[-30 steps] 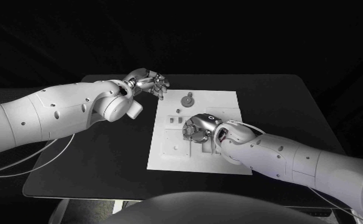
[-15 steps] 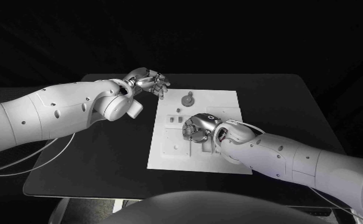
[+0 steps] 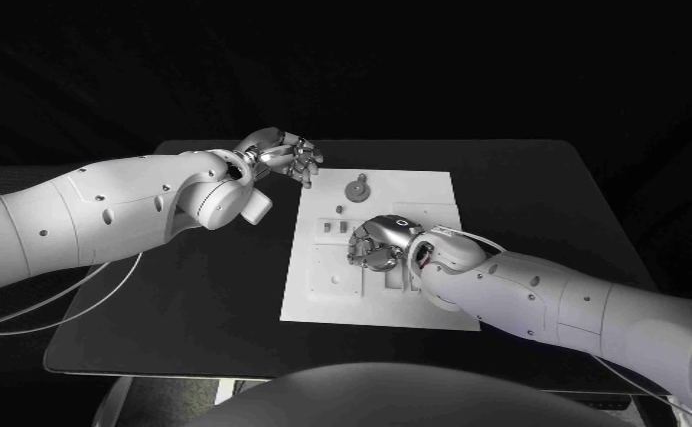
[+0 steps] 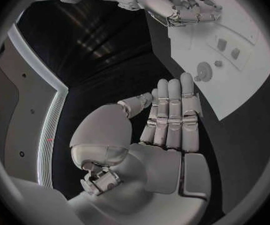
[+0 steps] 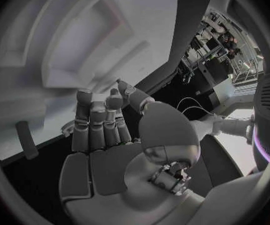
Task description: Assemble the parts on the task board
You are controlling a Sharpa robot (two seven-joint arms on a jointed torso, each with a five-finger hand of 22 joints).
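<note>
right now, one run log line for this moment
left hand: open, off board | right hand: over task board middle, grasp unclear

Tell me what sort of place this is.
Probably a robotics lab test bench: a black table holding only a white task board with small parts, set against dark surroundings, with the right hand working over the board.

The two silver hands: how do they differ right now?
The left hand hovers beside the task board, off its far-left corner, above the black table; the right hand is over the board's middle. The left hand's fingers lie straight, side by side, holding nothing; the right hand's fingers curl toward the board. Both are silver, on white arms.
</note>
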